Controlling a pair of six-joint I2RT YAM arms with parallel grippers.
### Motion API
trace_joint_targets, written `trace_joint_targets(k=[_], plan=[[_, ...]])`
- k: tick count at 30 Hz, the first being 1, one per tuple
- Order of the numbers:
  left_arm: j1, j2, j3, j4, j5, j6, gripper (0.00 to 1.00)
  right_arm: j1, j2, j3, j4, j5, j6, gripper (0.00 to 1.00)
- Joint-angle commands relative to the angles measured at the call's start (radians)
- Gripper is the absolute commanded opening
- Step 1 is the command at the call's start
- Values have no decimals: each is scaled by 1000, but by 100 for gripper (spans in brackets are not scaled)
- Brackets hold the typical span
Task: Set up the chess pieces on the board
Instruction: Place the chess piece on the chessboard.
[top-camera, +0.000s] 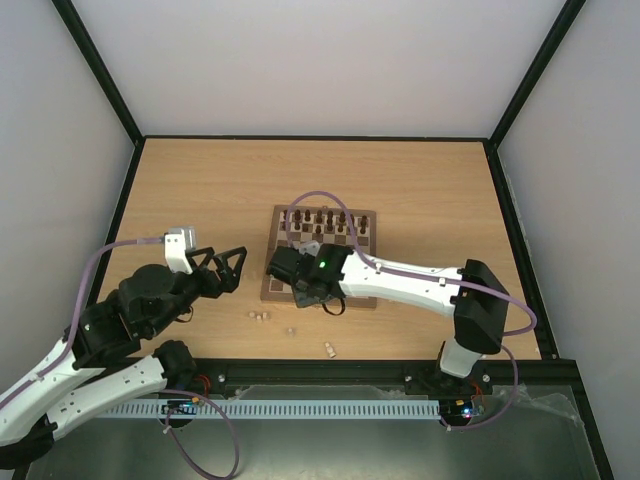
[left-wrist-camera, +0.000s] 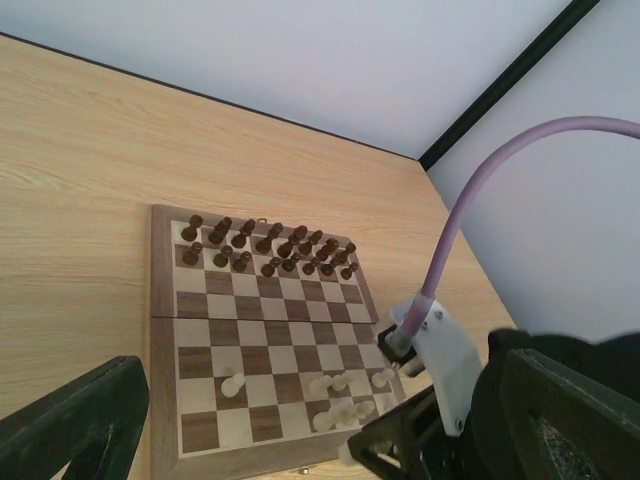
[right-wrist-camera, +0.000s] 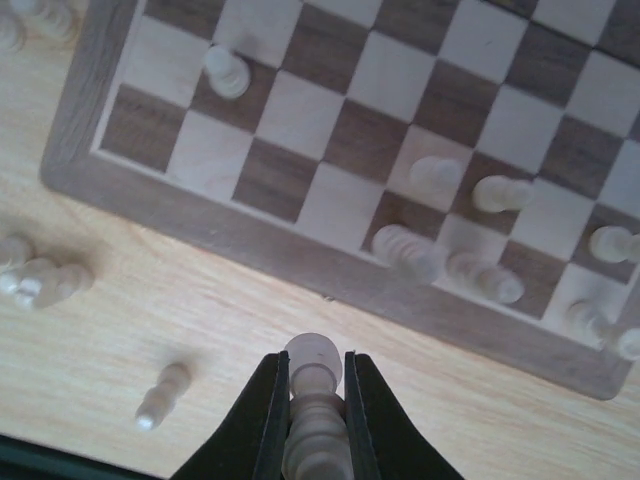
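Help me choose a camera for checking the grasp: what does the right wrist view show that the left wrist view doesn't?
Only the right wrist view: the right gripper shut on a pale piece, and loose pale pieces lying on the table off the board. Only the left wrist view: the dark pieces in two rows along the board's far side. Both: the board's near squares, with a few pale pieces on them.

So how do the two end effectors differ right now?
The left end effector is open and empty; the right end effector is shut on a pale chess piece. The left hangs over the table beside the board; the right is at the board's near edge. Both are black.
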Motion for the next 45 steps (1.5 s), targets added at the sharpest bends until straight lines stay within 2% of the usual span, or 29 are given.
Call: trace_joint_targets(k=[1, 10, 22, 33, 45], plan=[[6, 19, 14, -22, -49, 12, 99, -44, 9, 35, -49, 28, -87, 2], [5, 31, 5, -18, -61, 7, 99, -111, 61, 40, 18, -35, -166, 2], [6, 37, 6, -24, -73, 2, 99, -142, 142, 49, 73, -80, -228, 1], [5, 41, 9, -21, -85, 7, 99, -170, 212, 65, 84, -96, -256, 1], [6, 46, 9, -18, -87, 9, 99, -183, 220, 49, 80, -102, -261, 2]])
